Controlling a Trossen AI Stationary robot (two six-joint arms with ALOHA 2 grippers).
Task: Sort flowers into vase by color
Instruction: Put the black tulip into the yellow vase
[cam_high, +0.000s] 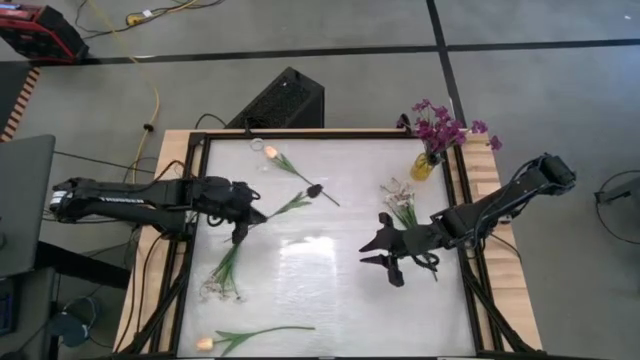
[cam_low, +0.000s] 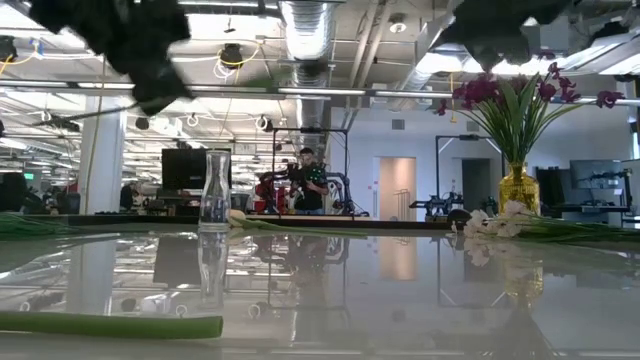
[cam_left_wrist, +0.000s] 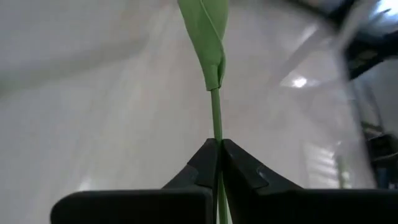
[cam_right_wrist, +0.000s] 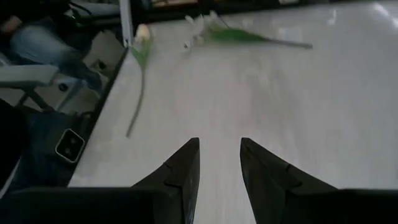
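My left gripper (cam_high: 255, 216) (cam_left_wrist: 219, 142) is shut on the green stem of a dark-blossomed flower (cam_high: 300, 198), which runs from it toward the far right. My right gripper (cam_high: 380, 252) (cam_right_wrist: 219, 144) stands open over the table's right half with nothing between its fingers, beside a spray of white flowers (cam_high: 402, 200) lying flat. A yellow vase (cam_high: 424, 166) (cam_low: 518, 188) with purple flowers (cam_high: 445, 127) stands at the far right. A clear glass vase (cam_low: 213, 195) stands at the far left. A peach tulip (cam_high: 270, 152) lies near it. My left gripper pinches the flower's thin stem (cam_left_wrist: 216, 127) between its two fingertips, just below a long green leaf (cam_left_wrist: 208, 37). The fingers come from the table's left, slanting down, and the stem runs on past them along their line. Whether the blossom end rests on the table I cannot tell.
Another white sprig (cam_high: 224, 275) lies at the near left, and a second tulip (cam_high: 206, 343) with its long stem (cam_low: 110, 325) lies along the near edge. A black box (cam_high: 280, 100) stands behind the table. A person (cam_low: 310, 180) is far off in the room.
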